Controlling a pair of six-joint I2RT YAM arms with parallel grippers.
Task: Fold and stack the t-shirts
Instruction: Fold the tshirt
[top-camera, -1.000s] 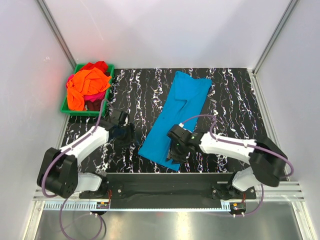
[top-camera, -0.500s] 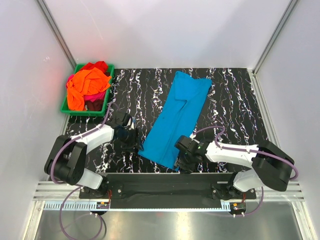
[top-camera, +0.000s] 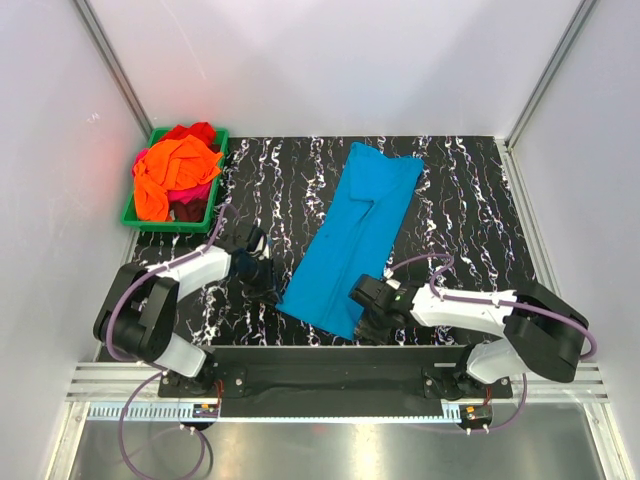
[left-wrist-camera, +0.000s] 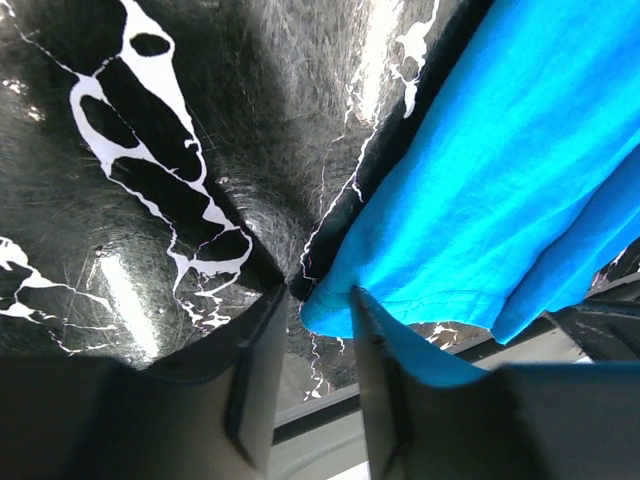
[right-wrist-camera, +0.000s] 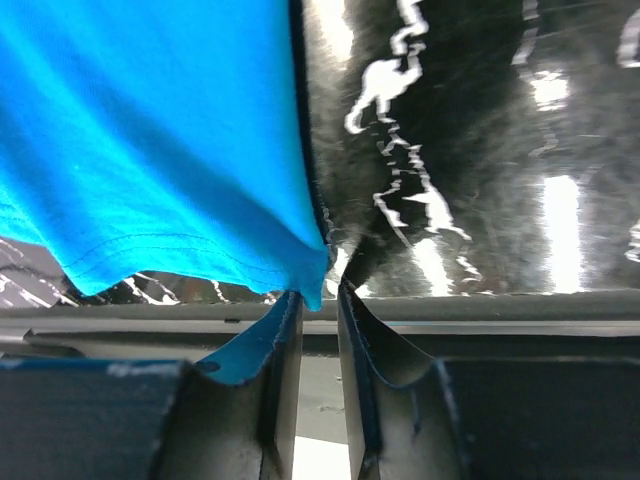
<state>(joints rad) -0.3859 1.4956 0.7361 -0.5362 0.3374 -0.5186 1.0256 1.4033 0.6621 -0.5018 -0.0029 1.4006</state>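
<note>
You look down into a white-walled booth (top-camera: 330, 60) framed by slanting aluminium posts (top-camera: 110, 60), its floor a glossy black tabletop veined with white marbling (top-camera: 460, 200)

Across the middle of that surface lies the turquoise-blue cloth t-shirt (top-camera: 360, 230), folded into a long narrow strip that runs slantwise from the far centre to the near edge, flat on the table

In the far left corner stands a green plastic bin (top-camera: 218, 170), heaped with an orange t-shirt (top-camera: 170, 170), a red t-shirt (top-camera: 195, 131) and a magenta t-shirt (top-camera: 200, 190), crumpled together

Both of your arms reach low to the near end of the blue strip, one at each corner

Your left gripper (left-wrist-camera: 318, 300) stands with its jaws apart, the near left hem corner poking into the gap, with clear space on one side

Your right gripper (right-wrist-camera: 318, 295) shows a narrow slot between its fingers, the tip of the near right corner just at its mouth and daylight below it
</note>
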